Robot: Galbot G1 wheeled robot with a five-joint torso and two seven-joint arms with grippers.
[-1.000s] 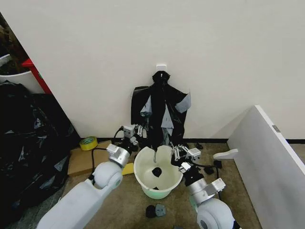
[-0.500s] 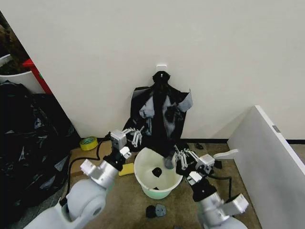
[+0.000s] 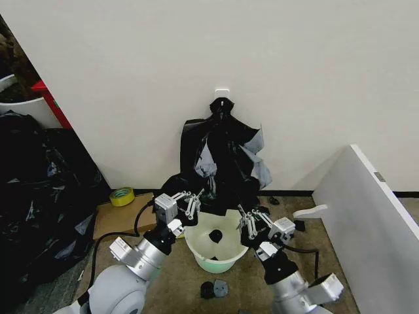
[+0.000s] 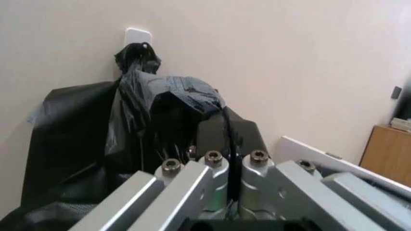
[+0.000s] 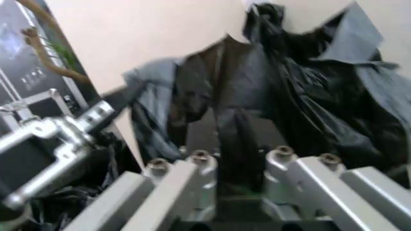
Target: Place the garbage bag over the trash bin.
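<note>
At my left gripper (image 3: 194, 201), fingers are clenched on the bag's (image 3: 222, 160) left edge, just above the bin's (image 3: 213, 256) left rim. Between my two grippers the black bag hangs from a wall hook (image 3: 222, 93), spread over the bin's far side. Across from it, my right gripper (image 3: 249, 220) is opening at the bag's right edge above the right rim.

Trash bin (image 3: 211, 258): on floor, centre, near wall. Garbage bag (image 3: 222, 163): behind and above bin, hanging down the wall. Left gripper (image 3: 186, 204): at bin's left rim. Right gripper (image 3: 252, 222): at right rim. Tape roll (image 3: 122, 195): far left.
</note>
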